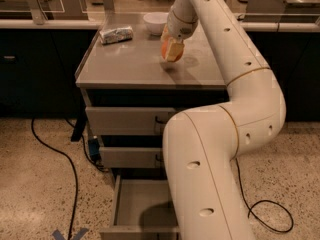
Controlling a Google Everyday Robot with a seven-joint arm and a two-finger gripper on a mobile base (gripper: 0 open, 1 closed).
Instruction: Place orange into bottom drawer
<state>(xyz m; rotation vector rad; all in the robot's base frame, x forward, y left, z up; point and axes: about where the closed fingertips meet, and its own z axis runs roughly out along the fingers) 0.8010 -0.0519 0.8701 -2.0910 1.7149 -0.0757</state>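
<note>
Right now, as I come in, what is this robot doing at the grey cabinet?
The robot's white arm reaches over the grey cabinet top. Its gripper has its fingers closed on the small round bright-orange fruit, which seems to be just above the surface. The lowest grey metal drawer is pulled open, and nothing is visible inside it. A white bowl and a silvery crinkled packet sit at the back of the top. The orange is gripped but not yet in the drawer.
</note>
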